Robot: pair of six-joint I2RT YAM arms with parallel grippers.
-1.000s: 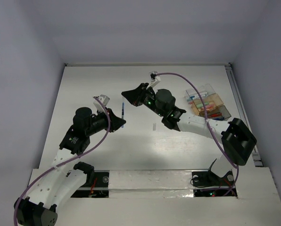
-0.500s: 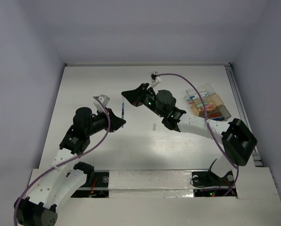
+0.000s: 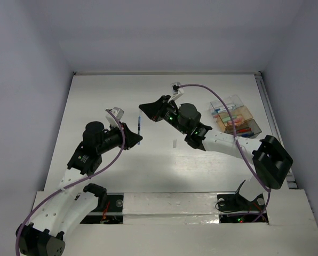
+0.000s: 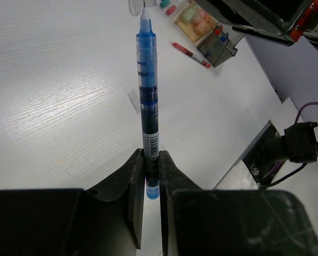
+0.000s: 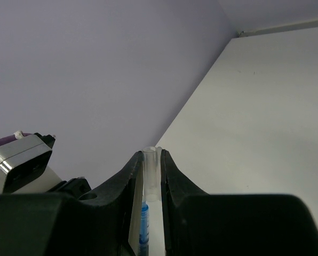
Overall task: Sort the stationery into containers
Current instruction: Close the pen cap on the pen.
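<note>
Pen (image 4: 148,96) base pinched in left tool (image 4: 152,154), clear cap (image 5: 150,178) (at pen's tip) pinched in right tool (image 5: 150,154)

White links (image 3: 225,143), black joints (image 3: 188,114), purple cables (image 3: 199,85).
</note>
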